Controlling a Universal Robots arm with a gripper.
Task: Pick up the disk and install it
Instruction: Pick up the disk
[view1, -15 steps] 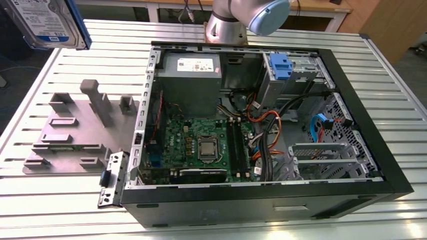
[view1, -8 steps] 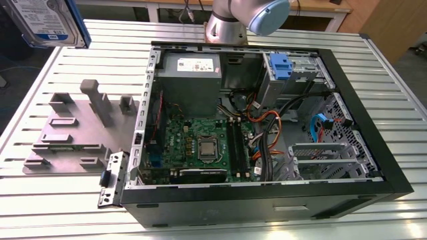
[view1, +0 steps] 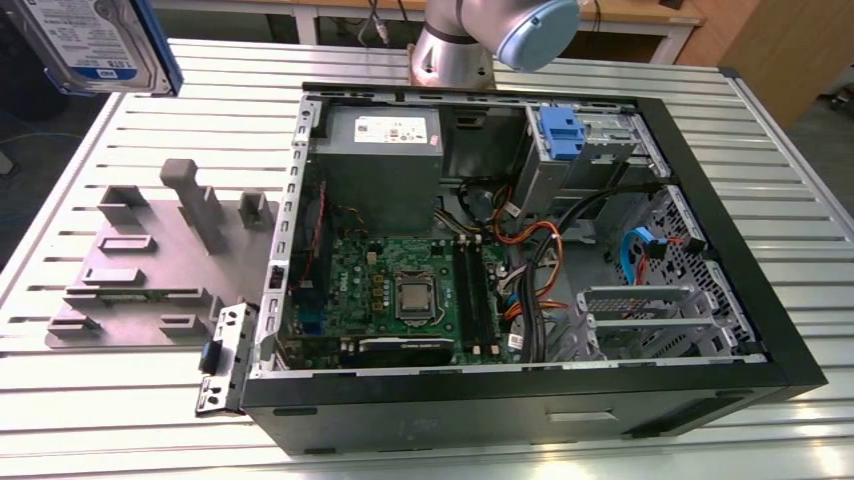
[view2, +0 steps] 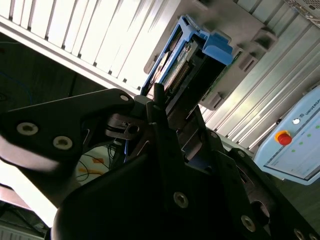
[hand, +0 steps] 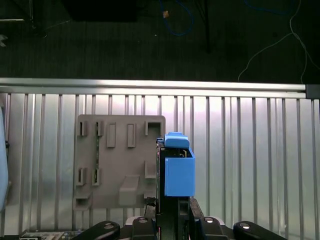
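Open air is seen between the pincer (hand: 175, 212), clamped on the flat silver disk in its blue plastic bracket (view1: 94, 40), and the ribbed metal surface (hand: 250, 150) below it. Under the pincer, a grey fixture plate with upright pegs (hand: 120, 150) is set. Well apart, an open black computer case (view1: 534, 395) is crowded with cables (view1: 534, 255).

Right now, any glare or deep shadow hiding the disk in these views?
Second wrist view: the table slats blow out white and the pincer is a black silhouette, yet the disk reads clearly in its grip. First wrist view: even light, blue bracket clear, floor dark. Exterior view: flat light, no glare on the label.
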